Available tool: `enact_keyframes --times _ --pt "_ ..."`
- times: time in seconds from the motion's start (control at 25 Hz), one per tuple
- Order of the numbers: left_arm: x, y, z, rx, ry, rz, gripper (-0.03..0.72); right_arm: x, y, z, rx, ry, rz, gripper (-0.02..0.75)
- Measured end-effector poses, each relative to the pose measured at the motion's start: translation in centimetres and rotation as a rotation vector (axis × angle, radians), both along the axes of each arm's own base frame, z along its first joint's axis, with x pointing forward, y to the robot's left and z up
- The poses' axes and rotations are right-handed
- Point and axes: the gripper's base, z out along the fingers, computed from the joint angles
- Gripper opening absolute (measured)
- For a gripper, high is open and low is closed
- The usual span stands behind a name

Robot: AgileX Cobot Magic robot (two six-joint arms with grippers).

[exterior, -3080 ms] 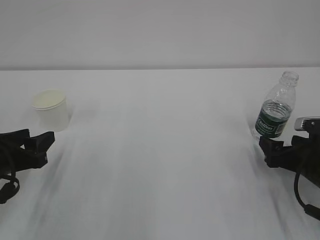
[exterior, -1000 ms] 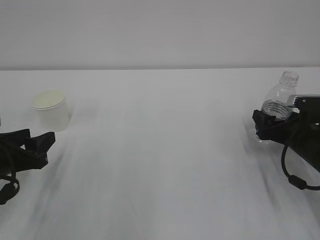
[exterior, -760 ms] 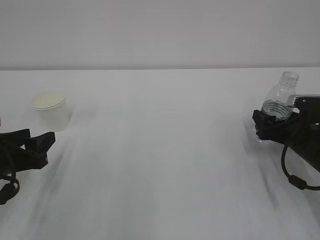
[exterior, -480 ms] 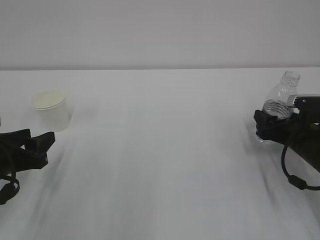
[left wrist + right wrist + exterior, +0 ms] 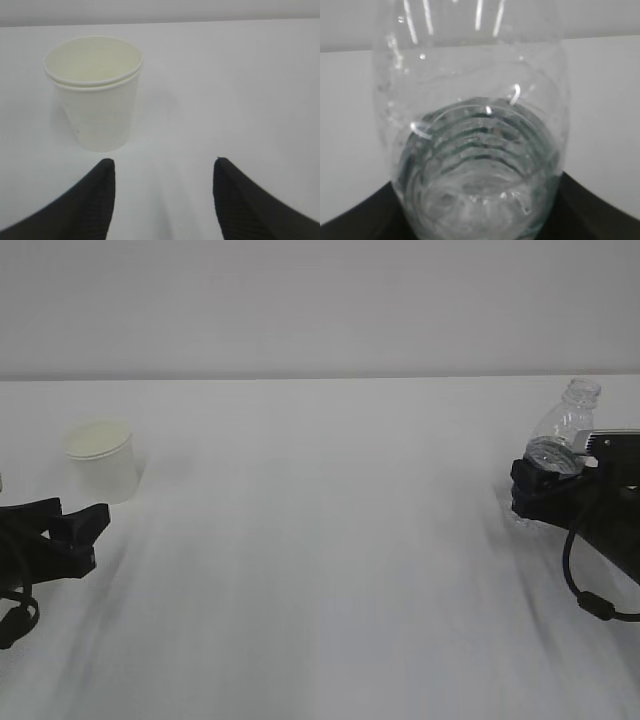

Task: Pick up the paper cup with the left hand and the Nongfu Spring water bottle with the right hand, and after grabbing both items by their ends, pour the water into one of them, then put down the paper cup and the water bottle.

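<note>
Your right end effector (image 5: 530, 490) grips and hides the bottle (image 5: 562, 430) label; left end effector (image 5: 162, 172) open near one cup (image 5: 95, 90).

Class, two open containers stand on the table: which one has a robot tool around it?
The Nongfu Spring water bottle, with the right tool around its lower body. The paper cup stands untouched.

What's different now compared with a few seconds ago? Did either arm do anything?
The right tool moved forward from in front of the water bottle to around its lower body, covering the green label. Its jaws have drawn in against the bottle, which still stands upright. The paper cup stands where it was, and the left tool has stayed open short of it, not touching.
</note>
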Motion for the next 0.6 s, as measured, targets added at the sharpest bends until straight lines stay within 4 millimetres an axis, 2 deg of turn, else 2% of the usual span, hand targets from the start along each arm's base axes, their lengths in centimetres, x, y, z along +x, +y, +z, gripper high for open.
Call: enact_keyframes --times 0.6 --pt "-0.01 -0.03 0.00 0.000 0.000 -0.004 0.432 -0.04 0.24 -0.01 -0.038 -0.006 0.038 0.449"
